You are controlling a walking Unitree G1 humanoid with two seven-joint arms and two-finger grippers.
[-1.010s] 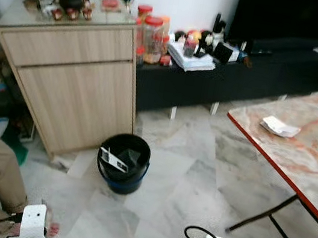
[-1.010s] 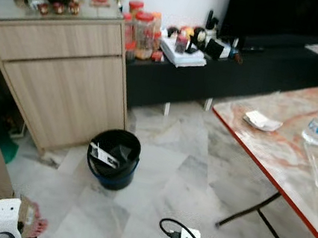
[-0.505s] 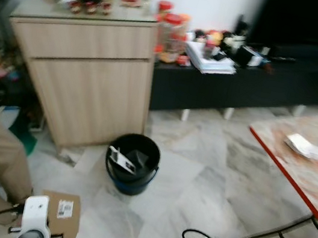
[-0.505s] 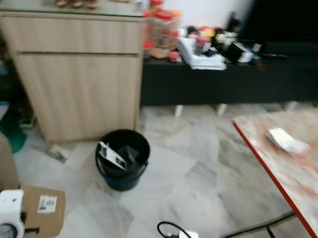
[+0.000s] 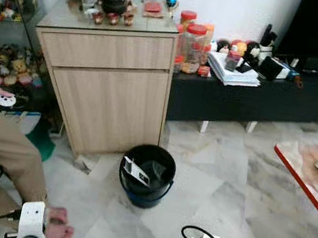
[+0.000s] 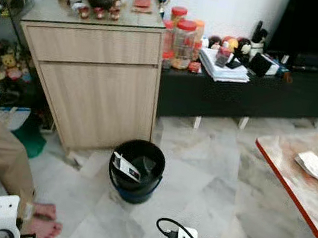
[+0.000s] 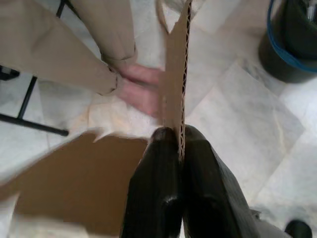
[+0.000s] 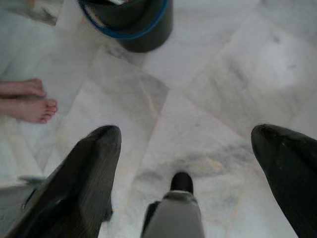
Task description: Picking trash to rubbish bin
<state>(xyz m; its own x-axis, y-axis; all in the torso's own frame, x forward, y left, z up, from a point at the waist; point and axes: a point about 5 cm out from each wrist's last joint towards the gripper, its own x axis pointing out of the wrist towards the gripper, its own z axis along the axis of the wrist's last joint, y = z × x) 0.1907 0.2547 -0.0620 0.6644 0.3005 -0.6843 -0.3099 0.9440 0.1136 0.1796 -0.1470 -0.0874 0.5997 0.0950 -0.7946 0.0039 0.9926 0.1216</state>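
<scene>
Turned since half a second ago, the cardboard piece (image 7: 174,89) is now clamped edge-on between the left gripper (image 7: 179,148) fingers, beside a seated person's bare feet (image 5: 57,224). Ahead stands the black rubbish bin (image 5: 147,175), trash inside, before the wooden cabinet (image 5: 110,86). Farther right, the right gripper (image 8: 188,148) hangs spread wide over marble floor (image 6: 222,178).

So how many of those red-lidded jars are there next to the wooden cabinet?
4 that I can make out: a large jar in front, one behind it nearest the cabinet, and two more beside them. More may be hidden behind.
</scene>
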